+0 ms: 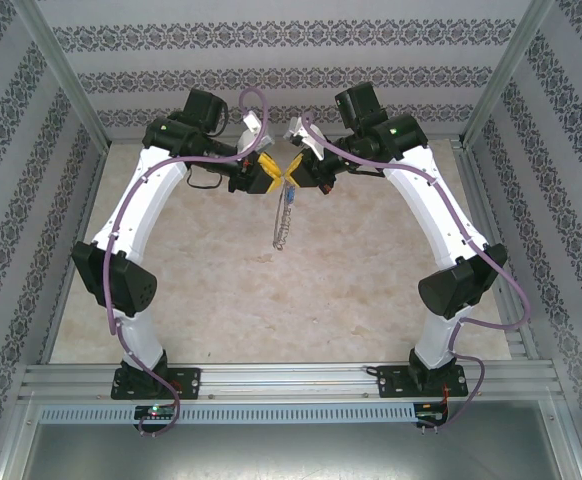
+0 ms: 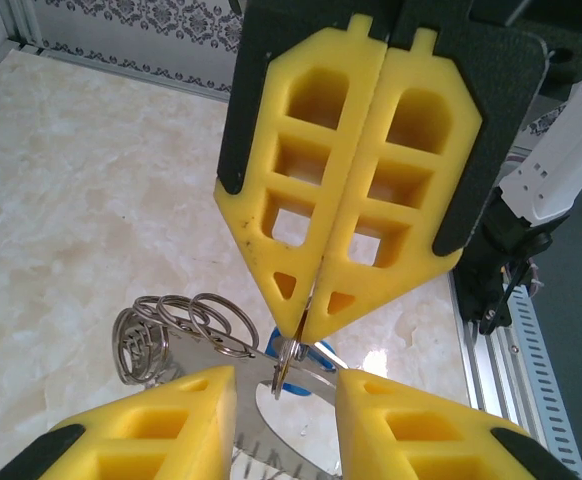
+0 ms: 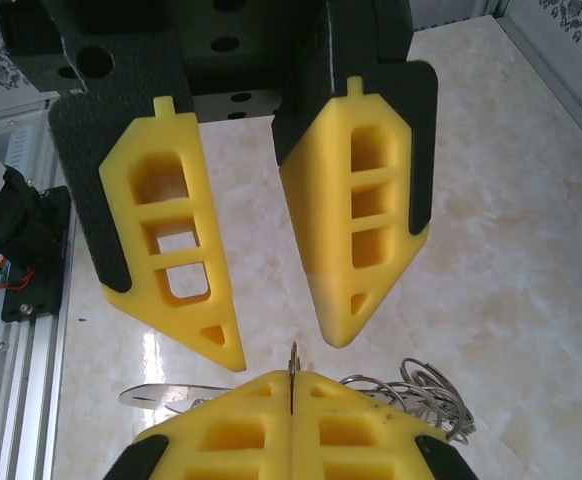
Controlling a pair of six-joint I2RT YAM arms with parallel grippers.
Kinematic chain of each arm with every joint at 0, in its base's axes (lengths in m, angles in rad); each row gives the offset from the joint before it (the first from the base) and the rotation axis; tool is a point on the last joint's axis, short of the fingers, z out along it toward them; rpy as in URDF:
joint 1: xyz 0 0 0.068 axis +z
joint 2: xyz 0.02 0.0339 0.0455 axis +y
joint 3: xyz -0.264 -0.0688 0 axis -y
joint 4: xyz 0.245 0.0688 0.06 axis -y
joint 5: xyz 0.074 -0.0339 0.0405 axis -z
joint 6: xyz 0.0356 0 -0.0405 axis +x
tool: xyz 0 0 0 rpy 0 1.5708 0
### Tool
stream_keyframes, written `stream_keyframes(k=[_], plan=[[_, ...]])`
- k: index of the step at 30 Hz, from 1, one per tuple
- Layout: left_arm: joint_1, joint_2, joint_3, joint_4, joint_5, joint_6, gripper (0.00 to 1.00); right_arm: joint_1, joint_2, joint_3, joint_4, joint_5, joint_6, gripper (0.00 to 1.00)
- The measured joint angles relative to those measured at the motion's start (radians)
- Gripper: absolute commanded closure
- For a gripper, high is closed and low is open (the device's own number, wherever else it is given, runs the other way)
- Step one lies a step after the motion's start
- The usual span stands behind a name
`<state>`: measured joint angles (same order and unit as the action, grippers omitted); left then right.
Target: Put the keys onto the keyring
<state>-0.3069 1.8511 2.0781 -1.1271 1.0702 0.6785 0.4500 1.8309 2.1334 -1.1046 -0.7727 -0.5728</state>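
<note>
Above the table's middle my two grippers meet tip to tip. My right gripper (image 1: 304, 178) (image 2: 301, 335) (image 3: 293, 378) is shut on a small thin metal ring (image 2: 289, 360) (image 3: 293, 352). Just behind that ring hangs the key's blue head (image 2: 323, 352) (image 1: 289, 196). The silvery keyring (image 1: 283, 225) (image 2: 248, 440) (image 3: 161, 396) dangles below the pinch. It runs past the far side of my left fingers, and several wire rings (image 2: 186, 325) (image 3: 421, 390) are bunched at one end. My left gripper (image 1: 271, 178) (image 2: 286, 372) (image 3: 283, 348) has its jaws apart on either side of the pinched ring, touching nothing that I can see.
The marble-patterned tabletop (image 1: 221, 290) lies below the hanging chain. Aluminium frame rails (image 1: 291, 380) run along the near edge and up the sides. The right arm's white link and black joint (image 2: 561, 170) stand close behind its gripper.
</note>
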Motion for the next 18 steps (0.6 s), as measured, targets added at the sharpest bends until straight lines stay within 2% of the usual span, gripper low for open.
stream_keyframes(k=[18], plan=[[-0.008, 0.029, 0.041, -0.048, 0.034, 0.040, 0.78, 0.000, 0.001, 0.007, -0.004, -0.008, -0.003, 1.00]])
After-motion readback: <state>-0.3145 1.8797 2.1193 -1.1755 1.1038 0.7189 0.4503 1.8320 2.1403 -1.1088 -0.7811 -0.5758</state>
